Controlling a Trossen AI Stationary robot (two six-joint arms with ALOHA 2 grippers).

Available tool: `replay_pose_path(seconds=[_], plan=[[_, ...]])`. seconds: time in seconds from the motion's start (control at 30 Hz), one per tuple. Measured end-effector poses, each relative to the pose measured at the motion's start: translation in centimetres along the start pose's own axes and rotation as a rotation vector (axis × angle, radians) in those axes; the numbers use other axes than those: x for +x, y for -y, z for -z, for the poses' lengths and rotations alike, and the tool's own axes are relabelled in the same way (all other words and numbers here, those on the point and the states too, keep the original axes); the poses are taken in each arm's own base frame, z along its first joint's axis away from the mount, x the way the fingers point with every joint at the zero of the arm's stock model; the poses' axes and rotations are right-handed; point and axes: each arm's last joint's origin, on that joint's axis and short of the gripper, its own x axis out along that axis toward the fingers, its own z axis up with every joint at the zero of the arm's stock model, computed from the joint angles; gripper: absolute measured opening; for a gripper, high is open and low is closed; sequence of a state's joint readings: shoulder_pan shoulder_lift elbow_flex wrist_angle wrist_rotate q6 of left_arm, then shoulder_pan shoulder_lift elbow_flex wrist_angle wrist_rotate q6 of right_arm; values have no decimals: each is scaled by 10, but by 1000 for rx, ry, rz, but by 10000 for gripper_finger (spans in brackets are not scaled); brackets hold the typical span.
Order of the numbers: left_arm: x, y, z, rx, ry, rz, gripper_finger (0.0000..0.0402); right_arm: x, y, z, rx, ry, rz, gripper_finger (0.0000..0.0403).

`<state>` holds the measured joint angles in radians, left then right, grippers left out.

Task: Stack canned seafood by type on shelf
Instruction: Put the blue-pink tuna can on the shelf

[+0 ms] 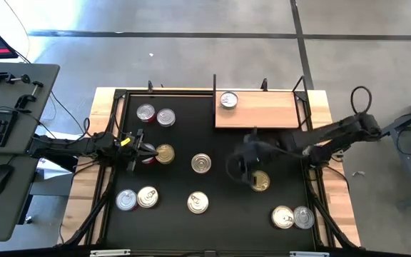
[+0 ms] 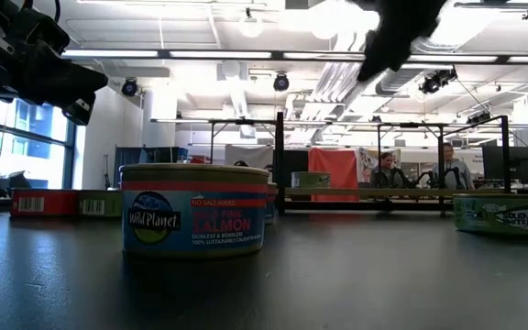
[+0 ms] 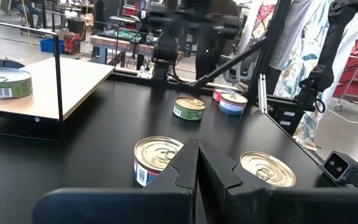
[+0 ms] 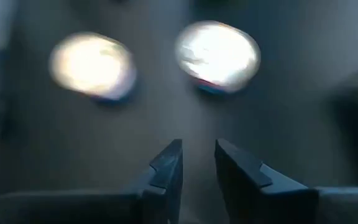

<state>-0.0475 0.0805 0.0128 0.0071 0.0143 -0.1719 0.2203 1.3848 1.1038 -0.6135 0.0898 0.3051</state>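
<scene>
Several round tins lie lid-up on the black mat. One tin [image 1: 228,100] stands on the light wooden shelf [image 1: 262,111] at the far side; it shows green-sided [image 3: 5,83] in the left wrist view. My left gripper [image 1: 138,150] is shut and empty just left of a red-sided tin [image 1: 148,155] and a gold tin [image 1: 165,153]. Both tins, the nearer one [image 3: 157,155] and the gold one [image 3: 266,168], lie just beyond its fingertips [image 3: 196,163]. My right gripper [image 1: 242,168] hovers open beside a gold tin [image 1: 260,182], touching nothing. Its wrist view is blurred.
Other tins sit in pairs at the mat's far left [image 1: 155,115], near left [image 1: 136,198] and near right [image 1: 292,217], with single ones mid-mat [image 1: 200,163] and nearer [image 1: 198,203]. A salmon tin [image 2: 193,209] fills the low view. Black posts [image 3: 57,74] frame the shelf.
</scene>
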Motion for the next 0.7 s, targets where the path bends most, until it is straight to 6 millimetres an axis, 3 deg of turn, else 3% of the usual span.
replay_pose_path(seconds=[0.2, 0.47, 0.57, 0.7], plan=[[0, 0, 0, 0, 0, 0, 1, 26, -29, -11, -109, 139, -75, 118], [0, 0, 0, 0, 0, 0, 1, 119, -26, -6, -513, 124, 78, 210], [0, 0, 0, 0, 0, 0, 1, 148, -23, -2, -634, 133, 141, 212], [0, 0, 0, 0, 0, 0, 1, 168, -12, 7, -715, 61, 247, 175]])
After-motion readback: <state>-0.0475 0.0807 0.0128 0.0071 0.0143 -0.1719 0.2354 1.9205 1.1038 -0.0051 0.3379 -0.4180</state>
